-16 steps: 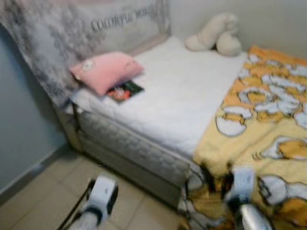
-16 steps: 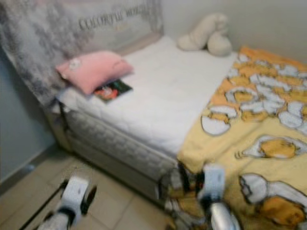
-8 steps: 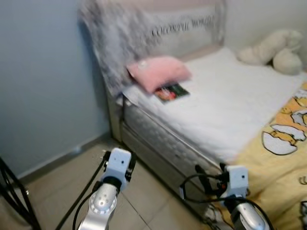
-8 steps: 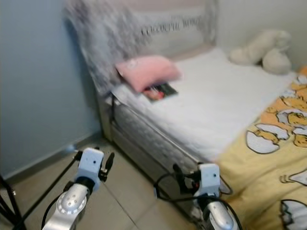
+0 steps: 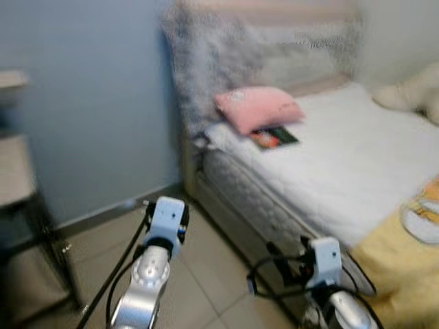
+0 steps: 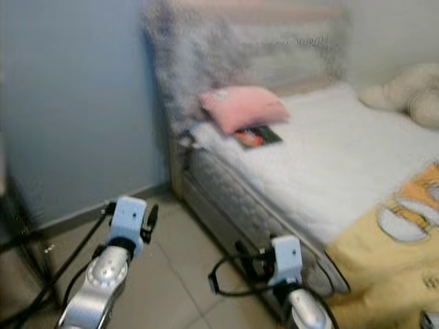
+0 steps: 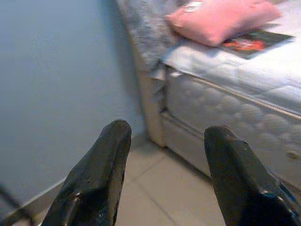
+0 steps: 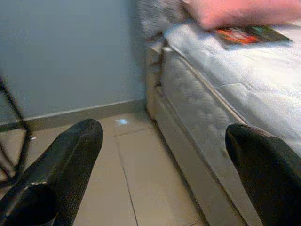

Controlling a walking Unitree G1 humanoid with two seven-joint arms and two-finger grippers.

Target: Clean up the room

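Blue-grey wall [image 5: 89,103] and tiled floor [image 5: 206,260] take up the left of the scene, with a dark stand [image 5: 41,226] at the far left edge, too blurred to make out further. Next comes the left gripper [image 7: 164,179], held low over the floor with its two fingers spread apart and nothing between them. Past it stands the bed [image 5: 274,199], its white mattress well apart from both arms; a pink pillow [image 5: 257,108] lies near the headboard, and a book [image 5: 274,138] lies partly tucked under it. The right gripper [image 8: 155,174] hangs beside the bed frame, fingers also spread wide and empty. Farther right are a cream soft toy [image 6: 408,96] and a yellow patterned blanket [image 6: 391,247]. By my reading the robot is between pickups, looking for something to tidy. The book seems a likely target; reaching it would call for stepping closer to the bed and raising an arm over the mattress.
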